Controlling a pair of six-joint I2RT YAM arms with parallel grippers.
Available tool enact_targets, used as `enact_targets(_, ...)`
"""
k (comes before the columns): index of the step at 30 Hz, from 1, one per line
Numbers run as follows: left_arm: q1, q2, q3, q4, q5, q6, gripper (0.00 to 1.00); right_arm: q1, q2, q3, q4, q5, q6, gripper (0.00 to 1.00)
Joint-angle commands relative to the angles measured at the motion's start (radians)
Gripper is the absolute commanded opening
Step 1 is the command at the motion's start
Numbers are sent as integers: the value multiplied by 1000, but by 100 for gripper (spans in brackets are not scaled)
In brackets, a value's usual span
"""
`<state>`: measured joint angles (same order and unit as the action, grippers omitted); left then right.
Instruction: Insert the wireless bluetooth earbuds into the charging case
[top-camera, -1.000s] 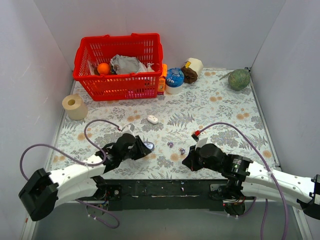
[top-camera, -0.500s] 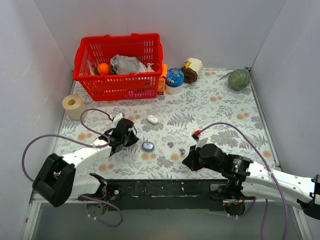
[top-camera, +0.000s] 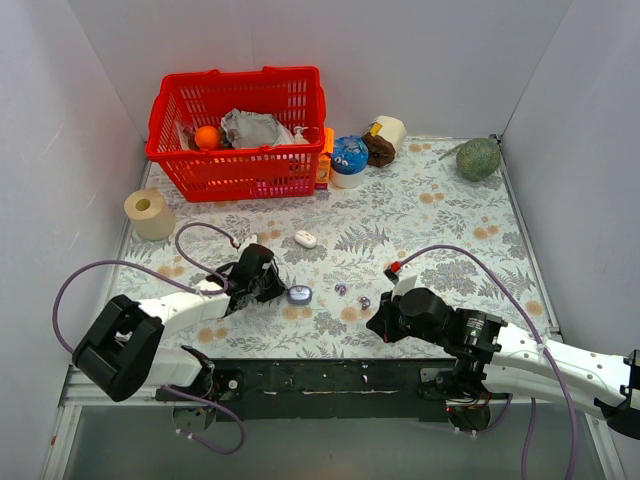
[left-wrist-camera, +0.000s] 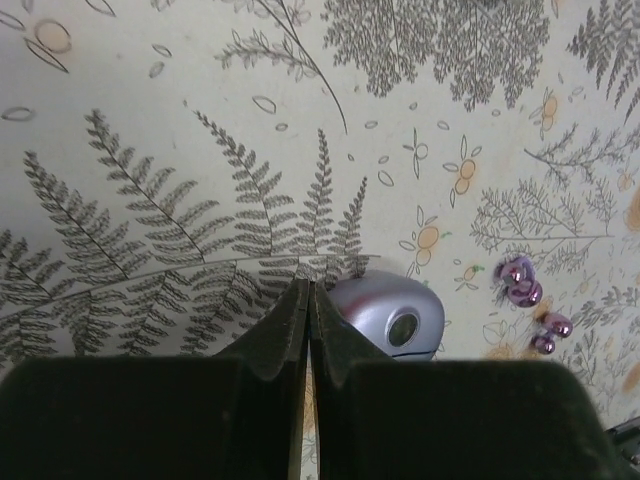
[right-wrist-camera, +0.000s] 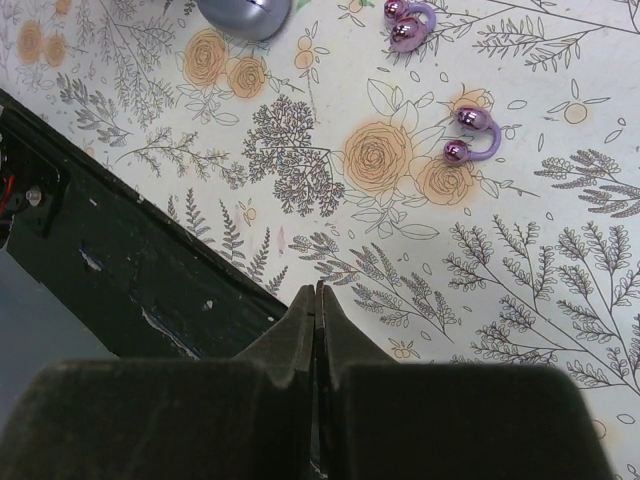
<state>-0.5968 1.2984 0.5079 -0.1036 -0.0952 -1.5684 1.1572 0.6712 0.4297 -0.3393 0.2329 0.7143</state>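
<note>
The charging case (top-camera: 298, 294), a lavender-grey pebble, lies closed on the floral table cover. In the left wrist view the case (left-wrist-camera: 395, 318) sits just right of my fingertips. My left gripper (top-camera: 277, 286) is shut and empty, its tip (left-wrist-camera: 307, 290) at the case's left side; I cannot tell if it touches. Two shiny purple earbuds (top-camera: 341, 289) (top-camera: 364, 301) lie right of the case, also in the left wrist view (left-wrist-camera: 520, 282) (left-wrist-camera: 550, 332) and the right wrist view (right-wrist-camera: 408, 22) (right-wrist-camera: 472, 135). My right gripper (top-camera: 379, 322) is shut and empty (right-wrist-camera: 319, 290), near the table's front edge, below the earbuds.
A red basket (top-camera: 238, 130) with items stands at the back left, a paper roll (top-camera: 150, 213) at the left. A small white object (top-camera: 306, 239) lies behind the case. A blue-topped can (top-camera: 349, 160) and a green fruit (top-camera: 478, 158) stand at the back. The black front edge (right-wrist-camera: 120, 250) is close.
My left gripper drew back from the case a little to the left, then came back to the case's left side. The case stayed on the table. The right arm has barely moved.
</note>
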Motion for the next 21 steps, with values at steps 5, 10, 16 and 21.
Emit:
enact_targets(5, -132, -56, -46, 31, 12, -71, 0, 6, 8, 17, 42, 3, 4, 1)
enact_targets(10, -211, -63, -45, 71, 12, -105, 0, 6, 2, 15, 37, 5, 5, 1)
enact_targets(16, -268, -18, -6, 165, 46, -79, 0, 6, -10, 12, 23, 16, 8, 1)
enact_targets(21, -271, -68, 43, 39, -26, -52, 3, 6, -35, 18, -7, 29, 11, 1)
